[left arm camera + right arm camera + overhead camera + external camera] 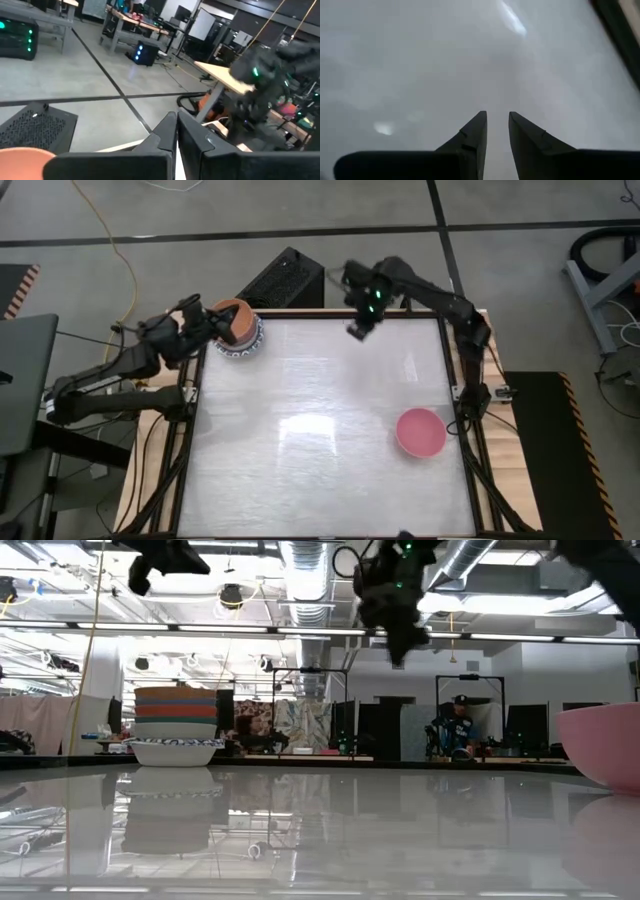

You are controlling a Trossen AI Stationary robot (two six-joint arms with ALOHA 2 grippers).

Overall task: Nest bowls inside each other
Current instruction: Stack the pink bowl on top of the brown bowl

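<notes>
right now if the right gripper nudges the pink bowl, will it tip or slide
The pink bowl would probably slide: the white table looks glossy and reflective. It sits upright with a rounded wall, so a push high on the rim might rock it. It looks rigid, likely light.

Low view: pink round bowl cut off by the right edge. Stack of nested bowls: coloured layers show plainly, tan and red-orange above a white bottom bowl. Left wrist view: right arm blurred.
</notes>
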